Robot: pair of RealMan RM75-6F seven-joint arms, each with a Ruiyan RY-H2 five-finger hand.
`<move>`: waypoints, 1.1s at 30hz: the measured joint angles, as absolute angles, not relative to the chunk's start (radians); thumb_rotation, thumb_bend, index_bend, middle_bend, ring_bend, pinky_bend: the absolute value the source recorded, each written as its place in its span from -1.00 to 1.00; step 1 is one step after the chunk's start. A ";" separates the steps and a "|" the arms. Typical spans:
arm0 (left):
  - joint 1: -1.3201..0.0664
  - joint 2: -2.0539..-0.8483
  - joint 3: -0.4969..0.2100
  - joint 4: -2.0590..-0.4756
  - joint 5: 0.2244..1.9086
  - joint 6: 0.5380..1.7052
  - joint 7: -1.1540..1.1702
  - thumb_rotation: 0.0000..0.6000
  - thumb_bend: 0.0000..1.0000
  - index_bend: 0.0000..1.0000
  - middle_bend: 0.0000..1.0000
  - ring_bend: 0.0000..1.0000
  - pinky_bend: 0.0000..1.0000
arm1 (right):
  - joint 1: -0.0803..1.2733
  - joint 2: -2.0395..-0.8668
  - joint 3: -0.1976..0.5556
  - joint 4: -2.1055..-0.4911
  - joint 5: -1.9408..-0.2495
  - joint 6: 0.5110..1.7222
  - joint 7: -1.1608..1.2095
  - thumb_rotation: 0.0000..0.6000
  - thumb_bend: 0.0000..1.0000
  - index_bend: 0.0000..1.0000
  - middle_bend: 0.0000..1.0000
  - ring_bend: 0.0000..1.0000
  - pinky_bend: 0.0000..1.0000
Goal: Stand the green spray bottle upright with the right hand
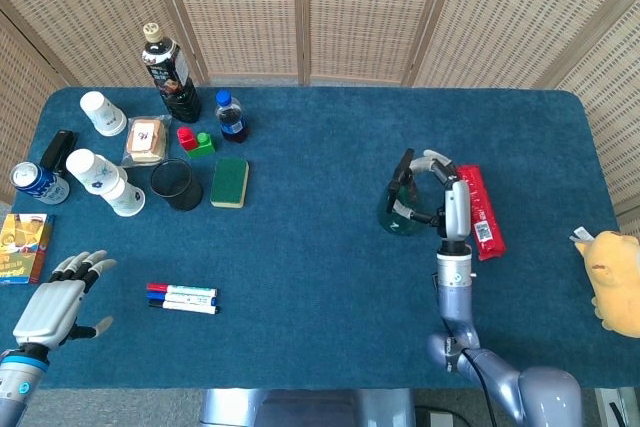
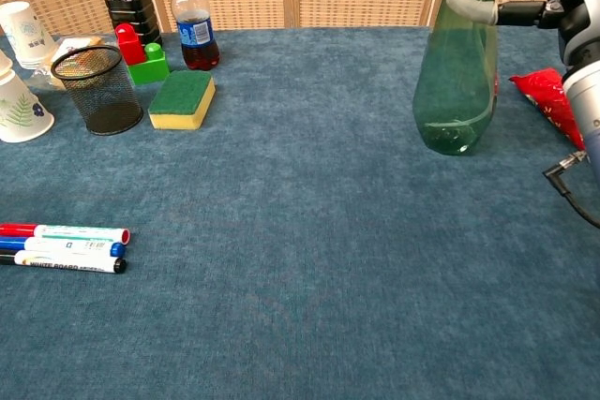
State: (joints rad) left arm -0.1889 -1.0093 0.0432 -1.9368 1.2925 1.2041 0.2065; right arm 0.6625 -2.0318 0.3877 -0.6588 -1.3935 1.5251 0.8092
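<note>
Fingers (image 1: 421,190) around upright green spray bottle (image 2: 457,81)

The translucent green plastic spray bottle (image 2: 457,72) has a smooth, glossy wall. It stands on a table covered in matt, napped dark-blue cloth (image 2: 309,259). The right hand (image 1: 440,197) is smooth grey-and-white plastic with dark parts; the left hand (image 1: 55,299) looks alike. The black pen cup (image 2: 96,89) is fine wire mesh. The yellow sponge (image 2: 182,100) has a rough green scouring top. The red snack packet (image 1: 482,210) is shiny foil. The white paper cups (image 1: 103,182) look matt. Behind, the screen panels (image 1: 355,7) are woven cane in wooden frames.
</note>
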 measured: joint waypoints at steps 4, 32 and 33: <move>-0.189 -1.011 0.043 -1.936 1.293 1.205 0.207 1.00 -0.39 -0.68 -0.81 -1.00 -1.00 | 0.663 -2.018 0.380 -0.675 -1.398 1.522 0.802 1.00 -0.74 -0.11 -0.13 -0.33 -0.53; -0.201 -1.022 0.045 -1.924 1.290 1.189 0.203 1.00 -0.39 -0.67 -0.81 -1.00 -1.00 | 0.656 -1.962 0.364 -0.751 -1.401 1.498 0.774 1.00 -0.79 -0.22 -0.18 -0.37 -0.56; -0.202 -1.022 0.045 -1.924 1.291 1.189 0.203 1.00 -0.39 -0.67 -0.81 -1.00 -1.00 | 0.656 -1.961 0.363 -0.752 -1.401 1.498 0.773 1.00 -0.79 -0.23 -0.18 -0.37 -0.56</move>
State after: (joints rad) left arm -0.2018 -1.0217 0.0448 -1.9242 1.2906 1.1885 0.2029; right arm 0.6559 -1.9609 0.3625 -0.7519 -1.4015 1.4978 0.7733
